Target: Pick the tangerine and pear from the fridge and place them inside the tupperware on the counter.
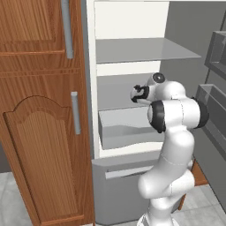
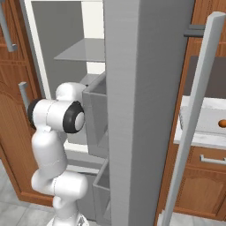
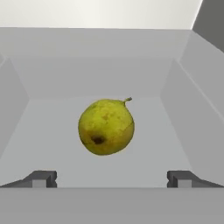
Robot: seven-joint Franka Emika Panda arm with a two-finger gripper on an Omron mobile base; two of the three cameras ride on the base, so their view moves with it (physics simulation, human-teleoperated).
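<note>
Facing one pear (image 3: 106,127) in the fridge (image 1: 132,88) drawer, tool (image 3: 112,179) spread wide.

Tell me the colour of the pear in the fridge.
Yellow-green with a dark spot; the pear shows best in the hand view.

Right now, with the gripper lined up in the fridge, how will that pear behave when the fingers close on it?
The pear looks rounded and sits loose in the grey fridge drawer, so a nudge would probably roll it. Its skin looks smooth, so it may slip between narrow fingers. The open gripper stands wider than the fruit, so it should fit between.
</note>
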